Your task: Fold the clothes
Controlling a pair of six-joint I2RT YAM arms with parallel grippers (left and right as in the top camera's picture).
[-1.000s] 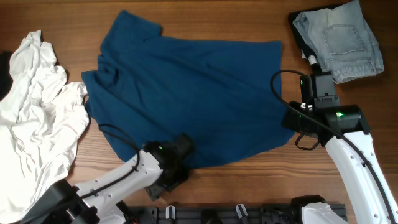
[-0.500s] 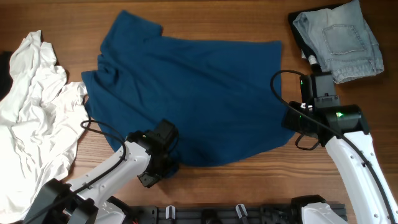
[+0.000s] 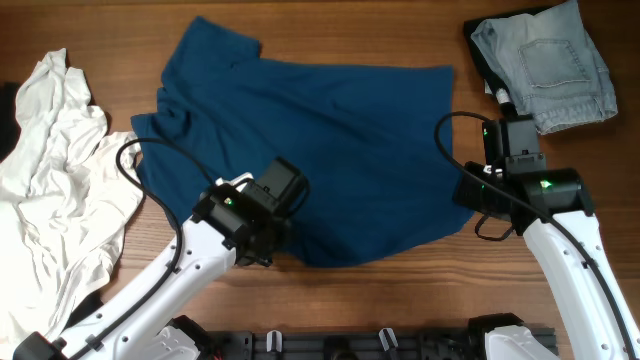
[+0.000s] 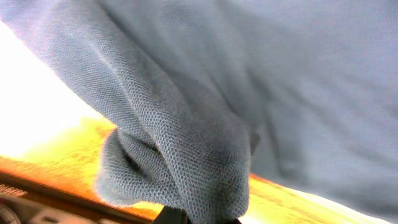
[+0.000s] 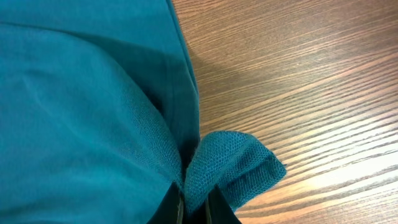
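- From above: the blue T-shirt (image 3: pixel 340 140) lies spread out in the middle of the table (image 3: pixel 400 300). The white shirt (image 3: pixel 60 190) is in a heap on the left. The jeans (image 3: pixel 550 70) sit in the far right corner.
- The left gripper (image 3: pixel 265 245) is at the bottom edge of the blue T-shirt. The right gripper (image 3: pixel 468 197) is at its right edge.
- Left wrist camera: the jaws are pressed together on a bunch of blue cloth. The cloth is up off the wood.
- Right wrist camera: the jaws pinch a small fold of the hem, up off the table.
- I think the job now is to carry the held edges over the shirt. To do it well, both arms should go at the same speed and height. They should hold the cloth flat and let go only when the edges line up.
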